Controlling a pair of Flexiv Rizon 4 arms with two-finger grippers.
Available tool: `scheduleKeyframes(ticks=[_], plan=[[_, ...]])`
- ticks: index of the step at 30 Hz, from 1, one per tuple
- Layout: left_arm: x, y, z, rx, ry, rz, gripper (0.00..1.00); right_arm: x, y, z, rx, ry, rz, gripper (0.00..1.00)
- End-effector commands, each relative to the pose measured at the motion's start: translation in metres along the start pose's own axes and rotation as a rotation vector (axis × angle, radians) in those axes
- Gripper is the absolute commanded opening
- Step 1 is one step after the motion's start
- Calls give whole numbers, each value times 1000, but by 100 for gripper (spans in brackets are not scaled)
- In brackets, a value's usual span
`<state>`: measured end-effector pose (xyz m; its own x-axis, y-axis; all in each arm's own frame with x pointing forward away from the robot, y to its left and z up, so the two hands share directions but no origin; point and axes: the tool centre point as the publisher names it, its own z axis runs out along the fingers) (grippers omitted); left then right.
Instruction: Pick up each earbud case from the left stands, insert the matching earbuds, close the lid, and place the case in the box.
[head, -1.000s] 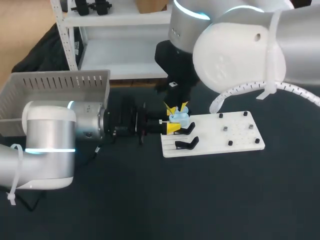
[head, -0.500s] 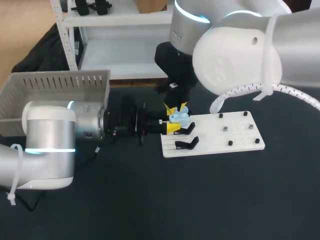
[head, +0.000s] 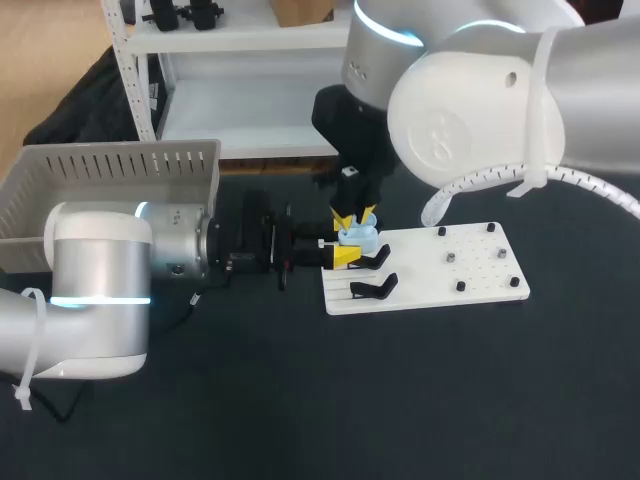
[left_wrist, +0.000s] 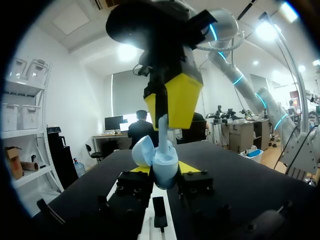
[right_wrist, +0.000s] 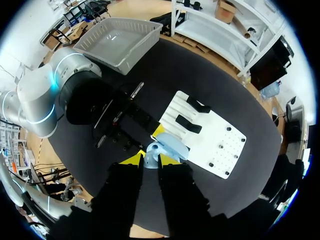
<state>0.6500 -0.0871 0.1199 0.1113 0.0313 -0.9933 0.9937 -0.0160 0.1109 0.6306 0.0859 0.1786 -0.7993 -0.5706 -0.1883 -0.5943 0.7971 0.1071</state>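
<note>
Left wrist view is where it's all shown best. The light-blue earbud case (left_wrist: 163, 161) is gripped from both sides by the left tool (left_wrist: 164, 173), so that tool is closed snugly on it. The case is held off the tabletop (head: 400, 400), by the end of the white board (head: 470, 282) where the black stands (head: 375, 289) sit. Its lid (left_wrist: 142, 150) is flipped open to one side. The right tool (left_wrist: 176, 100) is hung straight above, tips drawn narrow, with what looks like a light-blue earbud (left_wrist: 162, 131) pinched between them, stem pointing down into the case.

What could go sideways, as a guess:
- If the earbud isn't lined up with its socket, a push down could twist the case in the left tool's hold or shove it out altogether.
- The open lid sits close to the yellow tips, so it could get clipped and knocked half shut.
- If the earbud is let go before it's seated, it could drop onto the tabletop.

What can't be made out:
- The sockets inside the case are hidden, so whether anything is already seated can't be told.
- Most of the earbud is covered by the tips, and whether it touches the case yet is unclear.
- In the head view the spot is crowded by the right arm; the grey box (head: 120, 165) off to the left is shown plainly.
</note>
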Motion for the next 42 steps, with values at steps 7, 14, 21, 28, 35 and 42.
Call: scheduleKeyframes(ticks=[7, 14, 21, 28, 35, 42], plan=[[0, -1, 0, -5, 2, 1, 0, 3, 1, 5, -3, 2, 4, 0], [0, -1, 0, -5, 2, 1, 0, 3, 0, 6, 0, 5, 10, 0], [0, -1, 0, -5, 2, 1, 0, 2, -1, 8, 1, 4, 14, 0], [0, -1, 0, -5, 2, 1, 0, 0, -1, 9, 1, 2, 15, 0], [0, -1, 0, -5, 2, 1, 0, -1, 0, 12, -3, 5, 16, 0], [0, -1, 0, -5, 2, 1, 0, -2, 0, 14, -1, 13, 18, 0]])
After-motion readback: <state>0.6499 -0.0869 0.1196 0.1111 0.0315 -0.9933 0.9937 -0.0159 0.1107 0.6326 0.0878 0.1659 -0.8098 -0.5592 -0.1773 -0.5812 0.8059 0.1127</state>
